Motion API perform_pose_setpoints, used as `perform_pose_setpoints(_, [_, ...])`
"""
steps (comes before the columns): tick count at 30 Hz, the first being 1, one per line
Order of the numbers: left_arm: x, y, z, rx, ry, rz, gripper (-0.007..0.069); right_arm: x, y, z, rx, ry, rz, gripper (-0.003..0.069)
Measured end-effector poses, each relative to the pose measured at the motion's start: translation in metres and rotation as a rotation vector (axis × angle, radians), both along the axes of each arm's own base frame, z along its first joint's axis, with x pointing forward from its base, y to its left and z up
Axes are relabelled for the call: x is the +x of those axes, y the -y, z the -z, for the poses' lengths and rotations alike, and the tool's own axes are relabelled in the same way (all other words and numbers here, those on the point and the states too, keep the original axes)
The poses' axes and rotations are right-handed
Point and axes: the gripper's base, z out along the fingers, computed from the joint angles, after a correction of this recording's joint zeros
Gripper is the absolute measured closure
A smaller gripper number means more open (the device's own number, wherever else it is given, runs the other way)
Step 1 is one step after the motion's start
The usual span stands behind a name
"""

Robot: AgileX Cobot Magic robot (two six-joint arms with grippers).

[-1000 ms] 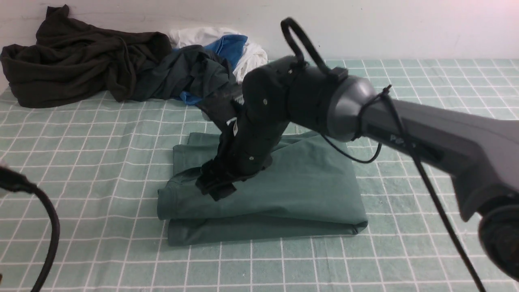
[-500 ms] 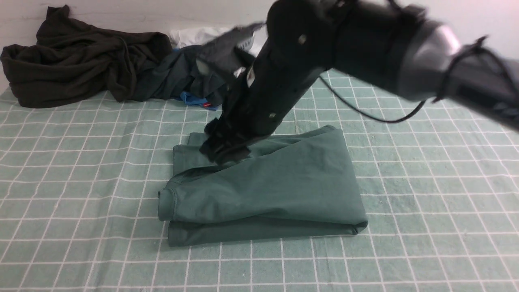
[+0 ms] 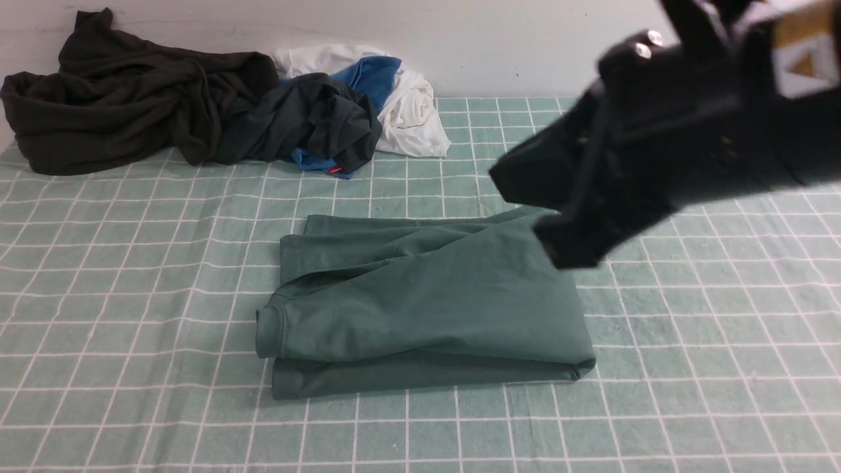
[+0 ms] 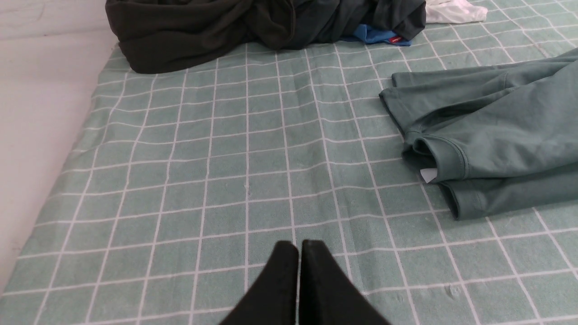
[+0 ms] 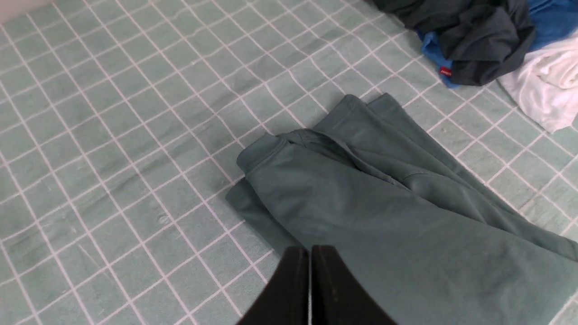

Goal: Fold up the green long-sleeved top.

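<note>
Sage-green top (image 3: 427, 309), pale green cloth with white grid (image 3: 131, 276), black-brown garment (image 3: 118, 112), white and blue clothes (image 3: 407, 98)

You see the top (image 3: 427, 309), under the right claw (image 5: 309, 271), as matt, smooth jersey cloth with soft creases. Beneath it the tablecloth (image 3: 131, 276) looks like rougher woven fabric, faintly wrinkled. Both claws, the left one (image 4: 298, 266) too, have matt black fingers, likely plastic. Far beyond them the clothes pile (image 3: 197, 112) is limp, dull cloth.
</note>
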Motion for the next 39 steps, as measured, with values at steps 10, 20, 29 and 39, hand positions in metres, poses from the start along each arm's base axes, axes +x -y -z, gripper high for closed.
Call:
perform_pose_setpoints(10, [0.0, 0.0, 0.0, 0.001, 0.001, -0.001, 0.0628, -0.064, 0.061, 0.017, 0.118, 0.117, 0.013, 0.0671])
perform_pose_setpoints(20, [0.0, 0.0, 0.0, 0.002, 0.002, -0.001, 0.0628, -0.078, 0.073, 0.017, 0.122, 0.112, 0.008, 0.0671])
perform_pose_setpoints(29, [0.0, 0.0, 0.0, 0.002, 0.002, -0.001, 0.0628, -0.075, 0.075, 0.023, 0.157, 0.164, 0.036, 0.0671])
perform_pose_setpoints(39, [0.0, 0.0, 0.0, 0.002, 0.002, -0.001, 0.0628, -0.079, 0.123, 0.111, 0.368, 0.321, 0.373, 0.0672])
